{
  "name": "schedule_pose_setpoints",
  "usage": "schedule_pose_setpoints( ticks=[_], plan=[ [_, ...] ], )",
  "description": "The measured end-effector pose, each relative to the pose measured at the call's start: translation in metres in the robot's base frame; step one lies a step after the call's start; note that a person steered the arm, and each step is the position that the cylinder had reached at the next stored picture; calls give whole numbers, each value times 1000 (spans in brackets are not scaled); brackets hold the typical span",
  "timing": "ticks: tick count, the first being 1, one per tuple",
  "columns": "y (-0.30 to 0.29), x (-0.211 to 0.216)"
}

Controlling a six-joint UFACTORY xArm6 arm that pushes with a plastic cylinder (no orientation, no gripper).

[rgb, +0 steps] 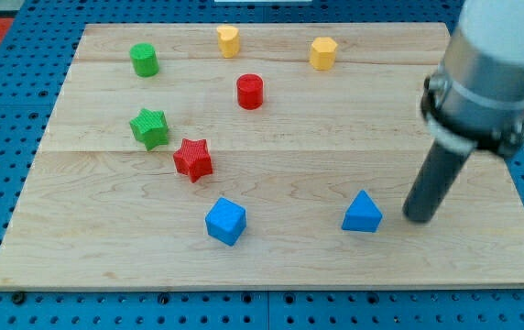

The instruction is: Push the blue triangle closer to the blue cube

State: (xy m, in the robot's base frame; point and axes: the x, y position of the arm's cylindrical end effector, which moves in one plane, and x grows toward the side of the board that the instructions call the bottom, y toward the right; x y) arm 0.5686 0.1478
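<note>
The blue triangle (363,213) lies on the wooden board toward the view's lower right. The blue cube (225,221) lies to its left, toward the view's bottom centre, with a wide gap between them. My tip (418,218) rests on the board just to the right of the blue triangle, a small gap apart from it. The rod rises from there to the arm's grey body at the view's upper right.
A red star (192,159) and a green star (150,127) lie left of centre. A green cylinder (144,60) sits at the upper left, a red cylinder (250,92) near the top centre. Two yellow blocks (228,40) (323,53) sit near the top edge. The board's bottom edge (271,284) is close below the blue blocks.
</note>
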Motion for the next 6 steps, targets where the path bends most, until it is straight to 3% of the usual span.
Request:
schedule_pose_setpoints(
  ticks=[1,2,3,5,6],
  plan=[
    [-79,5],
    [-15,5],
    [14,-28],
    [-134,-19],
    [-114,-19]
  ],
)
